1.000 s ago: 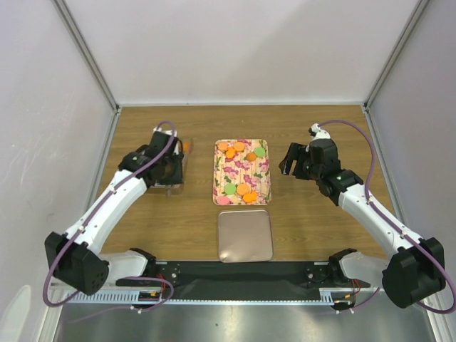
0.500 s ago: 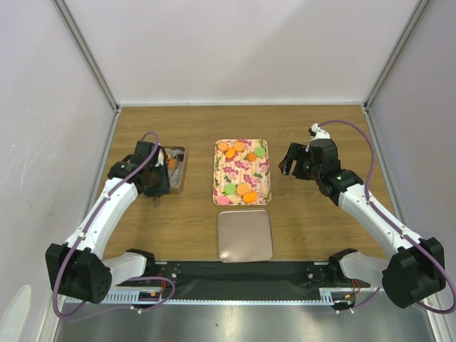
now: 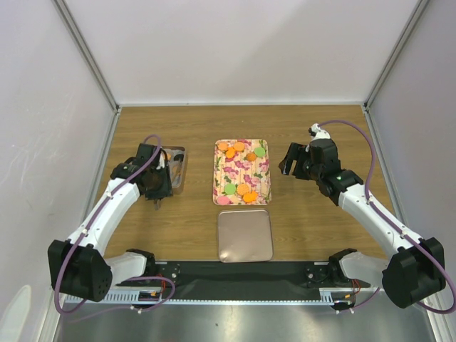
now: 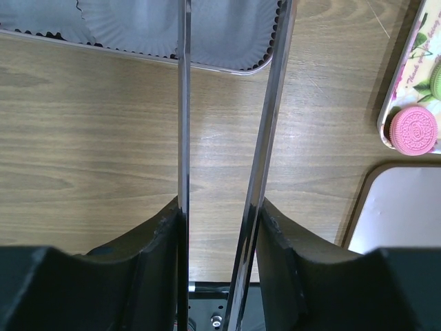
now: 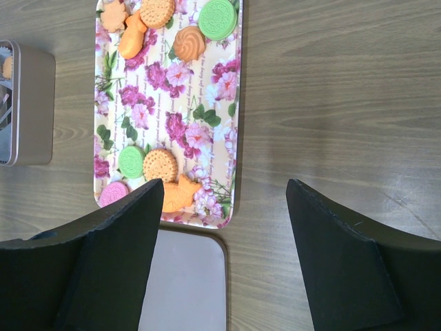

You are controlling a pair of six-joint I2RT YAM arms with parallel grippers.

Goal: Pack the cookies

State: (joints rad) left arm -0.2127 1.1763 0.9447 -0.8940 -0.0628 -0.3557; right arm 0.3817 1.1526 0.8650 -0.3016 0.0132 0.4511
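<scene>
The cookies (image 3: 239, 189) lie on the floral tray (image 3: 242, 172): orange ones and a green one at the far end, green, orange and pink ones at the near end. The right wrist view shows them too (image 5: 160, 165). My left gripper (image 3: 157, 187) holds metal tongs (image 4: 183, 117), whose two blades point at an open metal tin (image 3: 175, 166) lined with paper cups (image 4: 172, 31); one orange cookie lies in the tin. The pink cookie (image 4: 413, 129) shows at the tray's corner. My right gripper (image 3: 291, 165) is open and empty, above the table right of the tray (image 5: 222, 186).
The plain square metal lid (image 3: 244, 235) lies flat near the tray's near end; it also shows in the right wrist view (image 5: 182, 283) and in the left wrist view (image 4: 400, 207). White walls enclose the wooden table on three sides.
My left arm has moved a little toward the near left and down, leaving the tin partly uncovered. The right arm has not moved.
</scene>
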